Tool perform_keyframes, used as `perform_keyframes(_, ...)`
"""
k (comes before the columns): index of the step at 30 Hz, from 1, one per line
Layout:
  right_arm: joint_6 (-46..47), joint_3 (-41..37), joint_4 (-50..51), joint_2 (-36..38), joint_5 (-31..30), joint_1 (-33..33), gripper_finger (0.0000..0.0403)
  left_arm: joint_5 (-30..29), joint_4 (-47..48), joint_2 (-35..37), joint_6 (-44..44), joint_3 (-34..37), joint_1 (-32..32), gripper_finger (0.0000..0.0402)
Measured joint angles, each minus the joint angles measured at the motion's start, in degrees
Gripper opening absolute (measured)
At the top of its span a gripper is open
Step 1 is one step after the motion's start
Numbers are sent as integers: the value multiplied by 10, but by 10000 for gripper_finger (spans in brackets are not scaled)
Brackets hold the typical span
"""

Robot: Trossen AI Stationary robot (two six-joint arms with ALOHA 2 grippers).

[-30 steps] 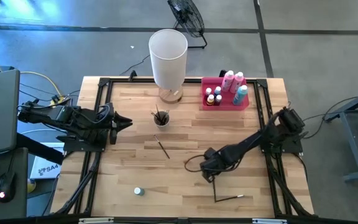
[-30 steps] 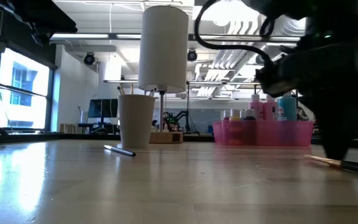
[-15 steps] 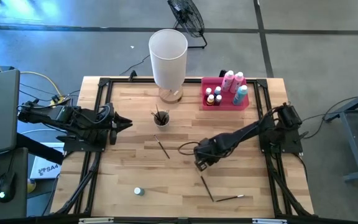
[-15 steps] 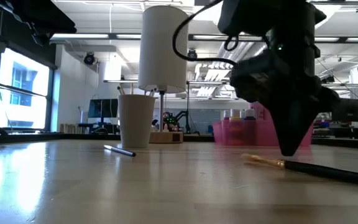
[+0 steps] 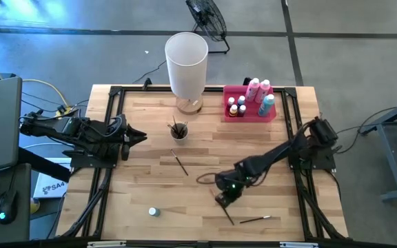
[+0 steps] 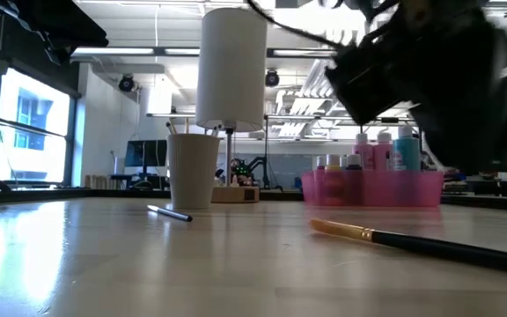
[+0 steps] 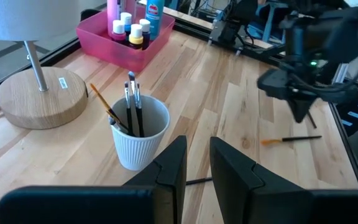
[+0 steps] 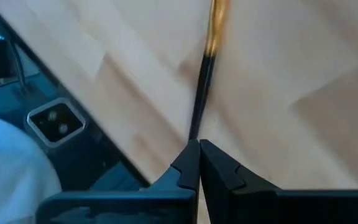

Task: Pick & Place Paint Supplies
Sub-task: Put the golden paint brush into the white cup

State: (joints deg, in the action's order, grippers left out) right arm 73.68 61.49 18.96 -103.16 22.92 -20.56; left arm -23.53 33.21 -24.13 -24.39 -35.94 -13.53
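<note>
My right jaws are closed, with nothing between them, and they hang over the front middle of the tabletop [image 5: 150, 186] at the end of my right arm [image 5: 274, 157]. Just under them lies a paintbrush [image 5: 227, 212], flat on the wood, its long axis on a diagonal from below my tips toward the front edge. The low view shows what the high view cannot: the gold ferrule end [image 6: 337, 230] points away toward the back, the dark handle runs forward, and my jaws are lifted clear above it. In my right wrist view the dark handle [image 8: 201, 93] stretches straight out from my closed tips to the gold band. A second brush [image 5: 253, 220] lies just beside it, nearly parallel to the front edge and close to it. A third brush [image 5: 180, 164] lies well apart in open wood mid-table, in front of the white cup [image 5: 178, 130] that holds more brushes upright. A tiny bottle [image 5: 154, 212] stands alone near the front left. The pink tray [image 5: 249, 114] with its bottles sits at the back right, next to the white cylinder [image 5: 186, 65]. My left jaws wait at the left edge, slightly parted and empty, facing the cup.
</note>
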Motion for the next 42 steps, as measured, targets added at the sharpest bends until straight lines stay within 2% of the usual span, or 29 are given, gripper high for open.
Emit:
perform_keyframes(4,34,0,-31,-1,10,-36,3,0,0,0,0,0,0,70)
perform_keyframes(8,65,0,-80,-8,-13,-62,3,0,0,0,1,0,0,70)
perform_keyframes(13,103,1,-121,-27,-49,-79,3,0,0,0,1,0,0,70)
perform_keyframes(21,132,0,-184,-85,-63,-91,3,0,4,0,1,0,0,70)
perform_keyframes(27,162,1,-138,-91,-114,-94,3,1,4,0,1,0,0,70)
perform_keyframes(35,145,2,-109,-86,-118,-87,3,1,4,0,1,0,0,70)
perform_keyframes(42,91,0,18,-45,-143,-65,3,1,3,0,1,0,0,70)
